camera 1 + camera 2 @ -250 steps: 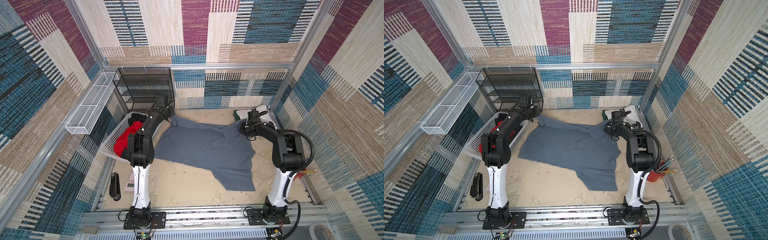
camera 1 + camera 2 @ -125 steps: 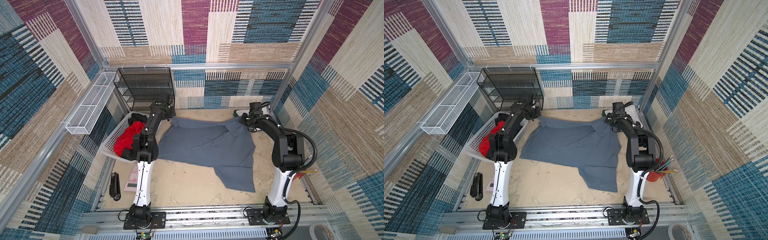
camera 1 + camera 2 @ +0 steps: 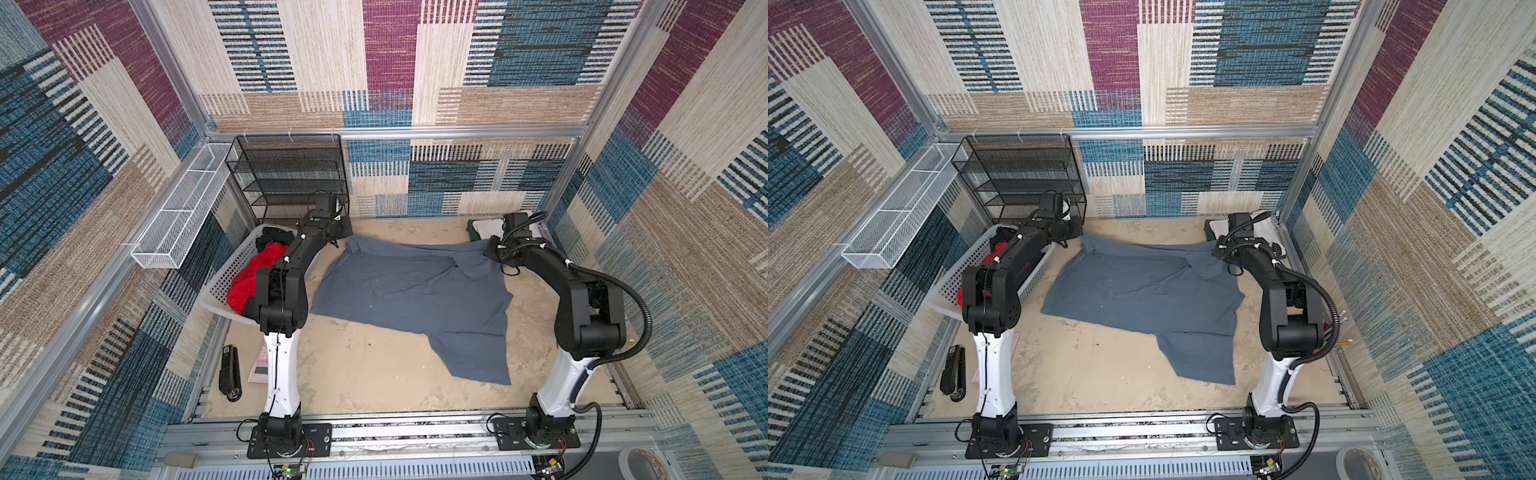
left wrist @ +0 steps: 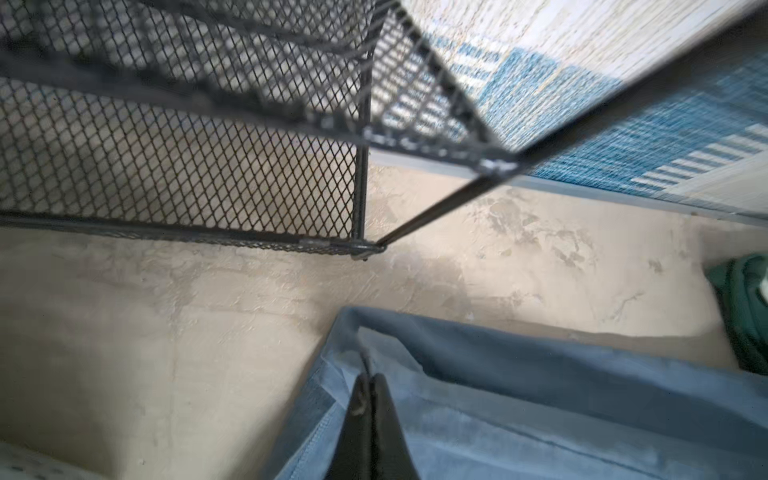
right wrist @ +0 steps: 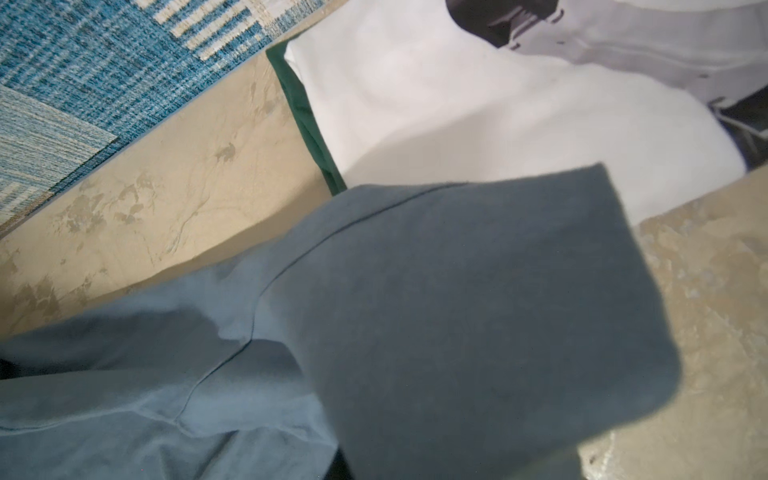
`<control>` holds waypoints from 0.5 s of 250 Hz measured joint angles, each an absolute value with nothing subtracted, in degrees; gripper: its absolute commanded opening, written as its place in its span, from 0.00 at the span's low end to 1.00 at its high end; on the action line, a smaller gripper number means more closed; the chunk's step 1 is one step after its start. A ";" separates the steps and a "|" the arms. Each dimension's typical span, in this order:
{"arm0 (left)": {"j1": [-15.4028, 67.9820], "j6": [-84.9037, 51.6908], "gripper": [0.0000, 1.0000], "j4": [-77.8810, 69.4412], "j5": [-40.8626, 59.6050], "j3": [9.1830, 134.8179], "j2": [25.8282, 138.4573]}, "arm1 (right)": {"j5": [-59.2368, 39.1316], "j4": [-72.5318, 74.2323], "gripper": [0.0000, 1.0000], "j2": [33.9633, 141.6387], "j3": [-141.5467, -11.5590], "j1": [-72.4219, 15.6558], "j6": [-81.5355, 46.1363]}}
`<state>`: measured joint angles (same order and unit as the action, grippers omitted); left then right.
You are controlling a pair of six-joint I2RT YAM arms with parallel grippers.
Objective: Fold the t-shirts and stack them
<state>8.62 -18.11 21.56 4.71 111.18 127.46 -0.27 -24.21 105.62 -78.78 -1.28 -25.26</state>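
Beige tabletop (image 3: 365,365): grey t-shirt (image 3: 415,291) spread centre; white basket (image 3: 232,270) left; mesh rack (image 3: 291,178) behind.

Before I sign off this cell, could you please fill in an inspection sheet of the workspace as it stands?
Surface: beige tabletop, stained in patches.
Job's things: grey t-shirt spread unfolded across the middle; white t-shirt lying on dark green t-shirt in the far right corner.
Clutter: white basket holding red cloth and black cloth; black stapler and pink flat item near the left arm's base.
Grippers: left gripper fingers shut on the grey t-shirt's far left corner; right gripper shut, apparently on its far right sleeve, fingers hidden by cloth.
Cables: black hose looping off the right arm; thin wires at the bases.
Surroundings: black mesh shelf, white wire tray, patterned wall panels.
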 measured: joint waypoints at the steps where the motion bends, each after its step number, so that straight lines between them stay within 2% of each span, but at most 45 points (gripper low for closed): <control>1: 8.62 -18.11 0.00 21.45 4.71 111.00 127.35 | -0.27 -24.21 0.00 105.43 -78.56 -1.28 -25.26; 53: 8.64 -19.18 0.00 15.92 4.86 101.65 120.88 | -0.47 -23.07 0.00 100.33 -71.83 -1.28 -25.69; 125: 9.50 -20.88 0.00 8.40 3.05 82.81 105.97 | -1.54 -23.22 0.00 89.97 -63.99 -1.32 -26.52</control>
<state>9.50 -20.88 8.40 3.05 82.81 105.97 -1.54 -23.22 89.97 -63.99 -1.32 -26.52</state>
